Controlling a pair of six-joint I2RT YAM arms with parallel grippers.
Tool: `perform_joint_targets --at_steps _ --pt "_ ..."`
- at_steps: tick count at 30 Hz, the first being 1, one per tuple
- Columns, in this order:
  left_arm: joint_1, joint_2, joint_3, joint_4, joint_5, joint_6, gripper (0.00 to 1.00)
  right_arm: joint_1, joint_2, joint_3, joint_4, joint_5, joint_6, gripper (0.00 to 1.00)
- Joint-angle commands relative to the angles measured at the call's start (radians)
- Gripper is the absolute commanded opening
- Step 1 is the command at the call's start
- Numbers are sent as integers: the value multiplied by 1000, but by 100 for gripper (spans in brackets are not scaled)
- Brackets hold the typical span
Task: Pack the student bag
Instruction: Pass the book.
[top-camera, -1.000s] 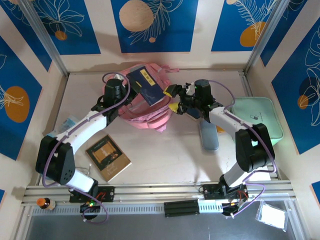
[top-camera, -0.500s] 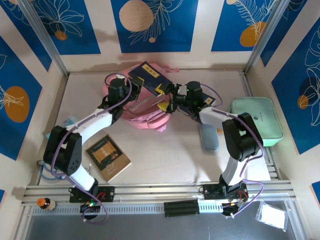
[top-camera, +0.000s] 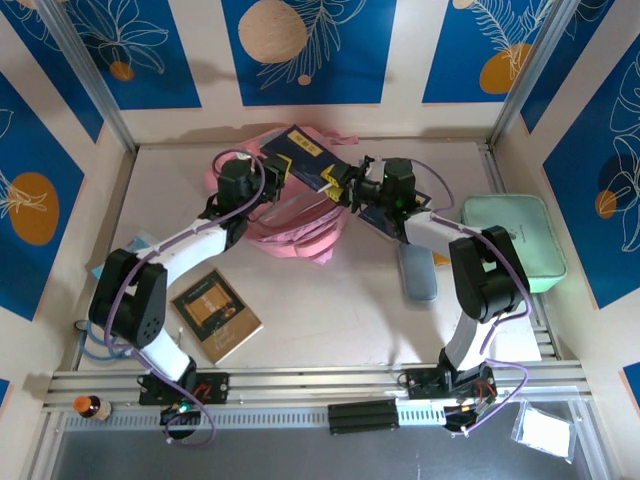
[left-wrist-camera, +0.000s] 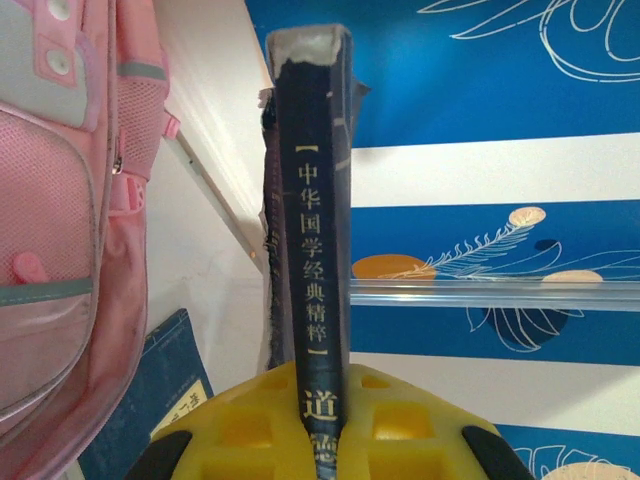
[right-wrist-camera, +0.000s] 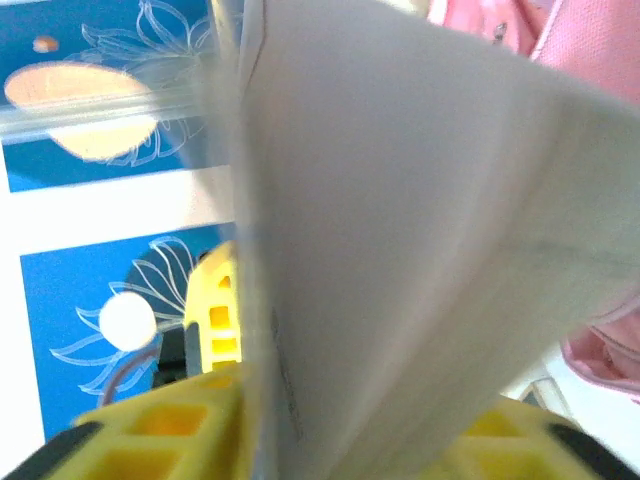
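The student bag (top-camera: 290, 228), pink with grey-trimmed pockets, lies at the back middle of the table. It also hangs along the left edge of the left wrist view (left-wrist-camera: 60, 250). A dark blue book (top-camera: 305, 155) is held up over it. My left gripper (top-camera: 272, 178) is shut on the book's spine (left-wrist-camera: 315, 200), which carries gold characters and sits between the yellow fingers (left-wrist-camera: 250, 430). My right gripper (top-camera: 338, 183) is closing on the opposite side. There the white page edge (right-wrist-camera: 400, 200) fills the gap between its yellow fingers (right-wrist-camera: 150, 440).
A second blue book (top-camera: 378, 217) lies under the right arm. A brown book (top-camera: 215, 313) sits front left, a grey-blue pouch (top-camera: 417, 272) right of centre, and a mint-green case (top-camera: 512, 240) at the far right. Metal posts and walls close in the table's back.
My right gripper moved left onto the book's free edge and is closing on it. The book stayed over the bag and turned a little, with the left grip unchanged.
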Motion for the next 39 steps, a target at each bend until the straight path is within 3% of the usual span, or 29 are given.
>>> perform_joint_targets --at_steps 1,3,7,10,17,22,25,32,39 --pt "-5 -19 -2 37 37 34 0 -16 -21 32 -24 -18 -42 26" --pt "-3 -40 -2 -11 42 84 1 -26 -35 18 -37 -8 -61 17" --pt "-3 -74 22 -163 63 234 22 -41 -74 15 -115 -15 -149 2" --pt "-3 -84 64 -348 84 419 47 -55 -125 -3 -196 1 -235 0" --pt "-8 -86 78 -539 167 896 82 -122 -268 -54 -443 67 -447 0" --pt "-31 -52 154 -736 127 1234 88 -161 -353 -71 -628 149 -570 0" --pt "-47 0 218 -845 97 1371 88 -173 -396 -91 -679 202 -604 0" --pt "-73 192 408 -1040 2 1459 81 -186 -444 -104 -747 262 -635 0" --pt "-105 373 622 -1212 -136 1485 64 -190 -451 -115 -760 269 -630 0"
